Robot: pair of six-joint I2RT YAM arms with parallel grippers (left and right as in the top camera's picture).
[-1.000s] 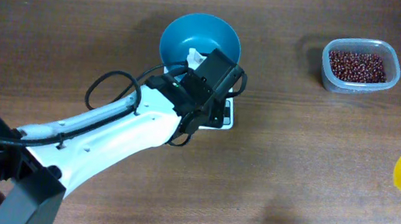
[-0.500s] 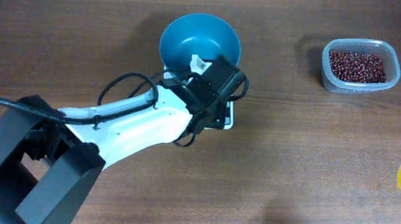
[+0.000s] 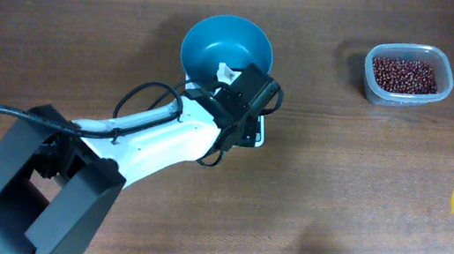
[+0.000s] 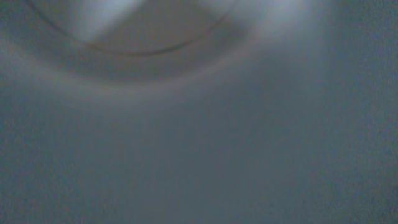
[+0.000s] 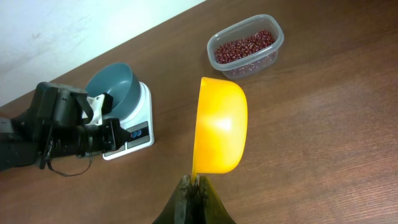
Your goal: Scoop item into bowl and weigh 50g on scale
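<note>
The blue bowl (image 3: 221, 42) stands on the white scale (image 5: 144, 121), toward 12 o'clock in the overhead view. Most of the scale is covered there by the left arm (image 3: 154, 139), which comes in from 8 o'clock. The left gripper (image 3: 227, 75) is at the scale's button panel, in front of the bowl, with its white mount reaching over the bowl's inside wall. I cannot tell if its fingers are apart or together, because the arm hides them from above. The left wrist camera gives only a blurred blue-grey surface with a curved edge near the top. No beans can be seen in the bowl. The beans (image 3: 404, 74) all lie in a clear tub (image 3: 376, 93), which is at 3 o'clock from the bowl and well apart from it on the brown bench (image 3: 358, 208). The yellow scoop (image 5: 221, 127) is at 5 o'clock from the tub, at the right edge of the overhead view. In the right wrist view its rounded back faces the camera, so its inside is hidden. The right gripper (image 5: 194, 182) is clamped on the thin handle of the scoop, with both fingers pressed close together.
</note>
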